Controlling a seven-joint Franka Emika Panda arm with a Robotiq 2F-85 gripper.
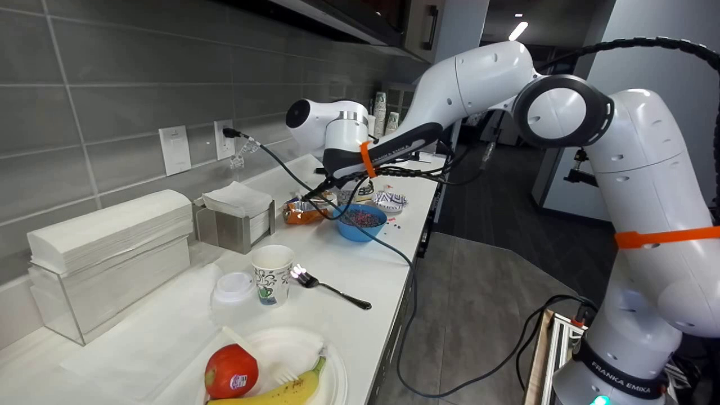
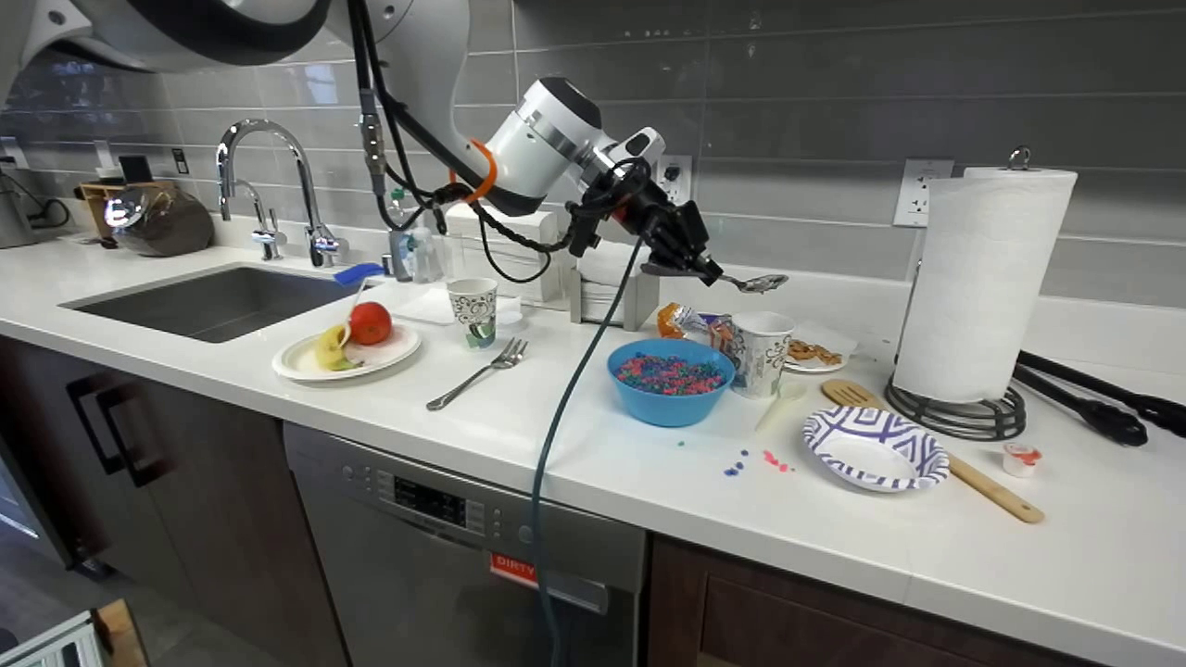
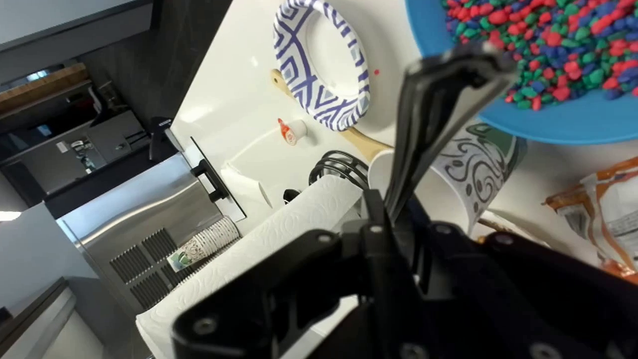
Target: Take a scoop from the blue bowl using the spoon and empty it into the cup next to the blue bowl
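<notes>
Currently, my gripper (image 3: 394, 214) is clamped on the handle of the spoon (image 2: 762, 283), 1 finger pressed to each side. The cup (image 2: 765, 357) stands upright on the counter (image 2: 630, 459), just beside the blue bowl (image 2: 669, 408); I cannot tell whether the 2 touch. Small red, green and blue pieces (image 2: 672, 373) lie in the blue bowl.

Critical relation: in an exterior view, the cup stands below the spoon and ahead of my gripper. The spoon's long axis runs nearly level there; its scooping end projects past my gripper and appears over the cup's mouth, with a gap between. Depth is not settled by that view. In the wrist view, the cup's mouth shows behind the handle, and the blue bowl lies toward the upper right.

Load on the spoon: too small to tell. If loaded, I should confirm centring over the cup, then roll the spoon about its long axis. If unloaded, I should proceed to the blue bowl.

Caution: the slim handle may twist in my grasp; an off-centre roll would likely scatter pieces.
</notes>
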